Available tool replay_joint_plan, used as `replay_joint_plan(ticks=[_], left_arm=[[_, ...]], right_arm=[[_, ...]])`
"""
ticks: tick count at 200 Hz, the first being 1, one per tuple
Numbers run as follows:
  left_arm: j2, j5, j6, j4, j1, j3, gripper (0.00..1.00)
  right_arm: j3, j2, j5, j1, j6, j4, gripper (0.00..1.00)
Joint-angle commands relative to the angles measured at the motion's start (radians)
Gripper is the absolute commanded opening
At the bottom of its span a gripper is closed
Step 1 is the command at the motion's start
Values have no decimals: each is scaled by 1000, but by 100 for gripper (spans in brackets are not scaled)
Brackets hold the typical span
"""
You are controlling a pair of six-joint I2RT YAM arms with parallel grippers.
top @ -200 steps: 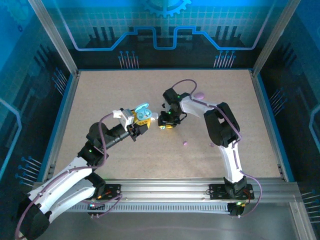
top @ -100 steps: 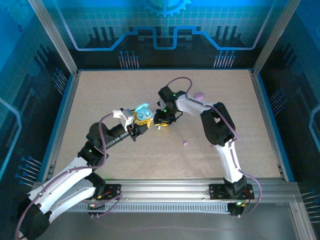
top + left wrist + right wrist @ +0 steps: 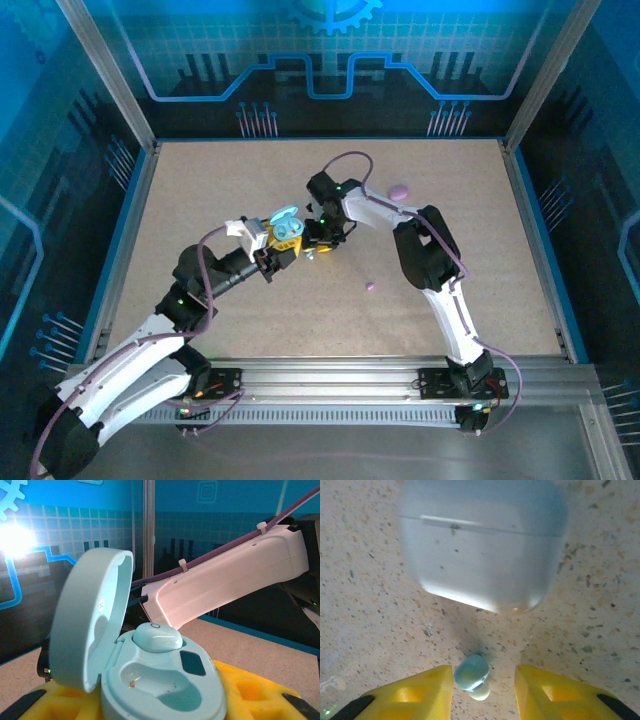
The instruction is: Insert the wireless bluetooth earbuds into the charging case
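We saw the left fingers [image 3: 250, 692] clamped on the base of the teal charging case [image 3: 165, 692], one yellow pad showing at each lower corner of the left wrist view and the case sitting between them. The case's lid [image 3: 90, 625] stood open and nearly upright on the left side of that view. One teal earbud [image 3: 156, 637] was seated in the farther socket, while the nearer socket [image 3: 150, 677] was bare. Behind the case, a white link of the right arm [image 3: 225, 585] crossed the view at a slant. From above, the case was held near the middle of the desk [image 3: 200, 180], with the right arm's wrist just beside it on the right. In the right wrist view, the right fingers [image 3: 420, 695] stood apart over the speckled desk. A second teal earbud [image 3: 471, 672], with a pale tip, lay in the gap between them. It was up against the finger on the left of that view, with a clear space to the other one. We could not tell whether it rested on the desk or hung from that finger. Beyond it a separate, closed white case loomed large and blurred. Well apart from all this, a light purple case [image 3: 398, 190] sat farther back on the right of the desk, and a small purple earbud [image 3: 370, 286] lay nearer the arm bases
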State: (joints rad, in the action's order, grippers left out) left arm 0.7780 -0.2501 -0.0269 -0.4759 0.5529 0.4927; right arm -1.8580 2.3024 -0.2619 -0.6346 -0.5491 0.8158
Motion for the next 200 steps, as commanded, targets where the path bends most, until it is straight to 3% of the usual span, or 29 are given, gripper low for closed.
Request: replay_joint_plan(ticks=[1, 138, 200], left_arm=[[-13, 13, -8, -35, 6, 9, 34], [-52, 29, -16, -22, 6, -5, 34], [-57, 27, -13, -23, 5, -6, 34]], right_arm=[[-64, 57, 31, -31, 12, 68, 39], [-251, 155, 242, -124, 74, 227, 27], [-278, 154, 302, -148, 93, 278, 27]])
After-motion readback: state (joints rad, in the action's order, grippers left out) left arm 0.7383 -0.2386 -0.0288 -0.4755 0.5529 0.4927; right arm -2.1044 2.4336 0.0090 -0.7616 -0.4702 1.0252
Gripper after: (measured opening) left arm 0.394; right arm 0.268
